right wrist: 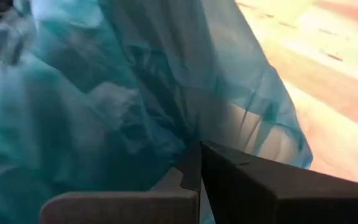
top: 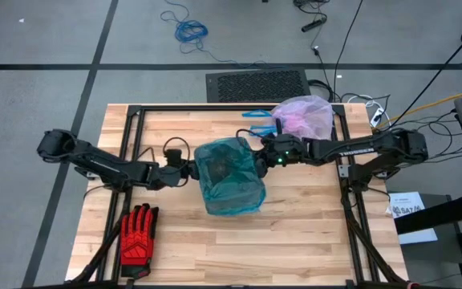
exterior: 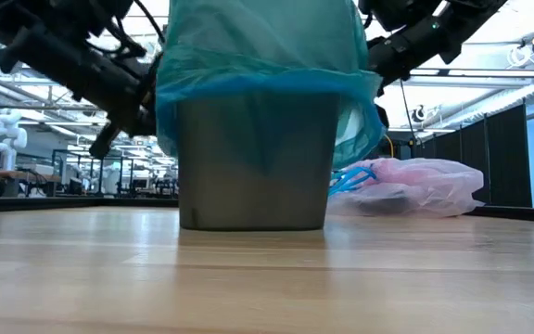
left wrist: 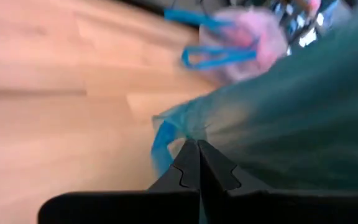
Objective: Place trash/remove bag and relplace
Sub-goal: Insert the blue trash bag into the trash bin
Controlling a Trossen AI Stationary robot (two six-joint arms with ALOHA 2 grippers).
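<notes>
While the grey bin (exterior: 252, 162) stands near the middle of my table (top: 311, 241), I have the teal-blue bag (top: 229, 178) draped over its rim, with both arms reaching in from opposite sides. My left gripper (top: 189, 168) is pinched closed on the teal film at the bin's left edge; my right gripper (top: 261, 158) is clamped on it at the right edge. The pink bag (top: 305, 116) lies crumpled behind the bin, beside the right arm. A red glove (top: 138, 233) rests near the table's front left.
</notes>
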